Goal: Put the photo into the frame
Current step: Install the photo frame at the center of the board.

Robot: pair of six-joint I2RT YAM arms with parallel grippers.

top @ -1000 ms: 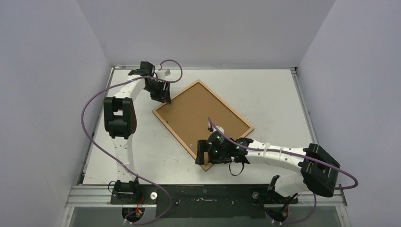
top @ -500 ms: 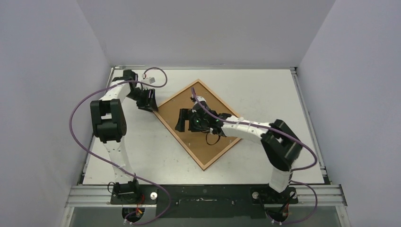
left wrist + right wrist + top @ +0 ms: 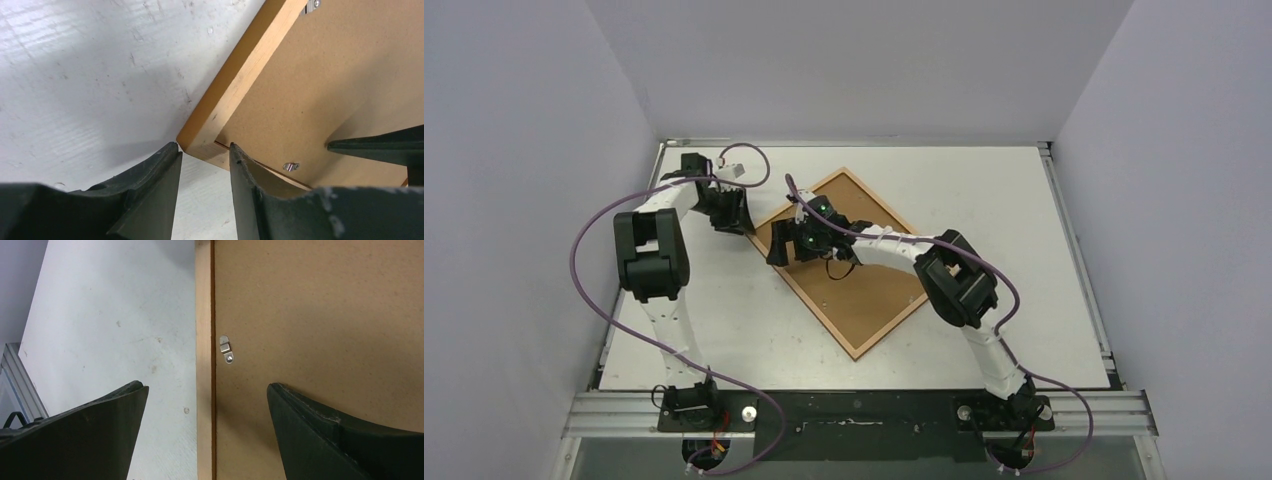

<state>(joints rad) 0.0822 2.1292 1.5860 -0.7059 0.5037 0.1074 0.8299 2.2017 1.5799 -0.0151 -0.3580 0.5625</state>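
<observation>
The frame [image 3: 809, 297] lies face down on the white table, turned like a diamond, with a brown fibreboard backing sheet [image 3: 864, 285] filling it. The photo is hidden. My left gripper [image 3: 744, 224] is open at the frame's left corner. In the left wrist view the corner [image 3: 197, 141] sits just beyond its parted tips [image 3: 202, 150]. My right gripper [image 3: 778, 250] is wide open and empty, low over the frame's left side. In the right wrist view [image 3: 207, 390] its jaws stand either side of the pale wooden rail [image 3: 203, 365].
Small metal turn clips sit at the backing's edge [image 3: 225, 349] [image 3: 291, 166]. The right arm stretches across the frame from the near right. White table [image 3: 1014, 220] surrounds the frame, and grey walls enclose the far and side edges.
My right gripper has swung from the frame's near corner across the backing to its left side. My left gripper has moved slightly left at the left corner. The frame has stayed in place.
</observation>
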